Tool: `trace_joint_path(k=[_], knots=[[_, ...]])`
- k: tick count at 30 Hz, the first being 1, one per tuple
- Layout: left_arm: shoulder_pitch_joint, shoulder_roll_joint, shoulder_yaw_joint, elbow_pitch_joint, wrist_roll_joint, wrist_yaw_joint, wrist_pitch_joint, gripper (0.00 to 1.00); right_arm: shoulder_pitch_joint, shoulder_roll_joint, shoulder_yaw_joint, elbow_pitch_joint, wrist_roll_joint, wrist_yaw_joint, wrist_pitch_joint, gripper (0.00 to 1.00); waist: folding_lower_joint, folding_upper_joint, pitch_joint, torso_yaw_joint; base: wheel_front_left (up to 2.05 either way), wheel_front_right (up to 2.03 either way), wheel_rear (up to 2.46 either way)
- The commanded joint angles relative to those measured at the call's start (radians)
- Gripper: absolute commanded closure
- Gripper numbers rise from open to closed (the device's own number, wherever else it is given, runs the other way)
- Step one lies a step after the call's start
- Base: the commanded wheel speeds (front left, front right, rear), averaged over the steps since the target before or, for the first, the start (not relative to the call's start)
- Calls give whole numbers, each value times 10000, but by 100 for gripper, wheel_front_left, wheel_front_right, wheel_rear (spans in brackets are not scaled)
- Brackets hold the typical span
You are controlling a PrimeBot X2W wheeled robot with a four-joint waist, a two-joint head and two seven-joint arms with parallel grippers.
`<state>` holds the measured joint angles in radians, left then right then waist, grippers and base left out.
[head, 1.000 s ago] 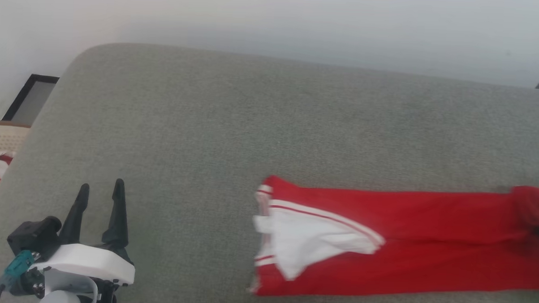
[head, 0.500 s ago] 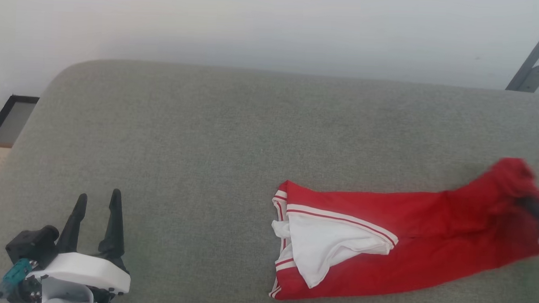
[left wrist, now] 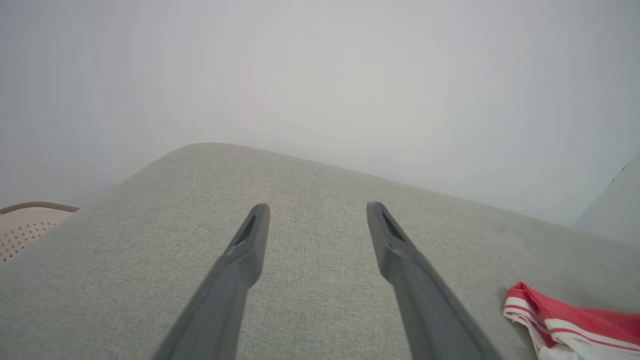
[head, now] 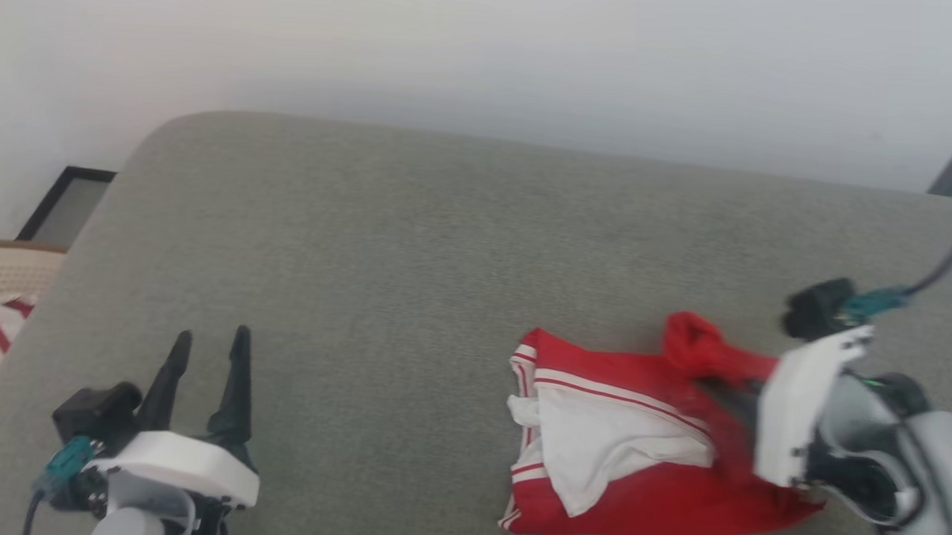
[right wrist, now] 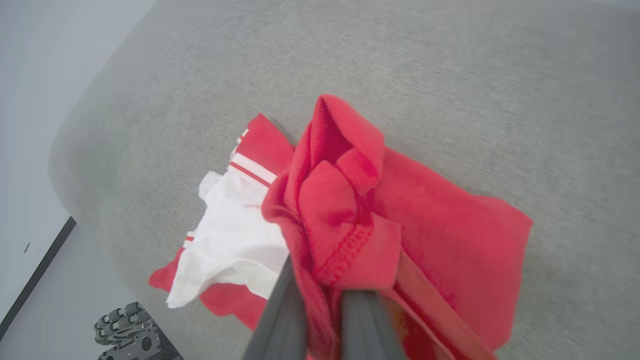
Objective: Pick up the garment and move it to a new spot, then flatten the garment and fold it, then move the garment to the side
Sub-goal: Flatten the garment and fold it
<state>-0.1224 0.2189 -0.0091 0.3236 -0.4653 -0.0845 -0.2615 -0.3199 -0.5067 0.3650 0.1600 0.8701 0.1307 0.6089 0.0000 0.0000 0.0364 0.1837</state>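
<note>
Nearest me on the left, my left pincer (head: 212,333) hovers over the near left part of the grey upholstered cushion (head: 382,240). Its two dark fingers are spread wide apart with nothing between them, and they point toward the far edge.

On the near right, my right pincer (right wrist: 320,305) is clamped on a bunch of red cloth at one end of the jersey (head: 642,503). In the right wrist view the two fingers stand close together with a stitched hem pinched between them. The gripped end is lifted and doubled back over the rest of the jersey.

The rest of the jersey lies on the cushion at the near right, well apart from the left pincer. Its white panel and red-and-white striped trim are at its left end. The red body runs to the right, under my right wrist. I cannot make out any number on it.

In the right wrist view, small dark wheels (right wrist: 130,332) show on the floor beside the cushion.

Past the cushion's left edge sits a beige perforated basket (head: 1,271) with a red-and-white striped cloth (head: 3,322) in it. Farther back on the left, a black frame (head: 66,206) stands against the white wall (head: 484,46).
</note>
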Motion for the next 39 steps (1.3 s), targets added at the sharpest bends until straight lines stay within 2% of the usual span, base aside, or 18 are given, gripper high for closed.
trace_joint_path(k=[1,10,11,12,13,14,18,24,33,39], knots=[[-245,-51,-62,86,157,-101,-46,0,-241,320,229,94,-155,0,-102,100,0,0,-32,266,0,0,0],[-561,-258,-117,464,264,-334,-46,0,-855,1521,1677,1665,-822,0,-610,100,0,0,-104,849,0,0,0],[-568,-274,-107,483,276,-342,-46,0,-929,1586,1821,1849,-868,1,-687,95,0,0,-116,878,0,0,0],[-559,-274,-90,501,300,-361,-46,0,-992,1617,1972,1993,-917,0,-777,79,0,0,-129,895,0,0,0],[-539,-279,-71,532,312,-353,-46,0,-1013,1674,2062,2129,-897,0,-867,51,0,0,-148,902,0,0,0],[-512,-275,-44,553,314,-372,-46,0,-1030,1750,2160,2203,-797,0,-964,0,0,0,-176,897,0,0,0],[-287,-168,155,541,355,-402,-46,0,-1176,1644,2348,2201,-562,0,-1311,0,0,0,-327,719,0,0,0],[16,-27,535,406,473,-423,-46,0,-1128,1043,2167,1572,-346,0,-2021,0,0,0,-561,147,0,0,0],[420,57,967,113,590,-438,-46,0,-582,123,618,855,-955,0,-3760,0,0,0,-711,-732,0,0,0],[639,97,1186,15,703,-450,-45,0,101,-135,-482,918,-1692,0,-5271,0,0,0,-789,-1264,0,0,0]])
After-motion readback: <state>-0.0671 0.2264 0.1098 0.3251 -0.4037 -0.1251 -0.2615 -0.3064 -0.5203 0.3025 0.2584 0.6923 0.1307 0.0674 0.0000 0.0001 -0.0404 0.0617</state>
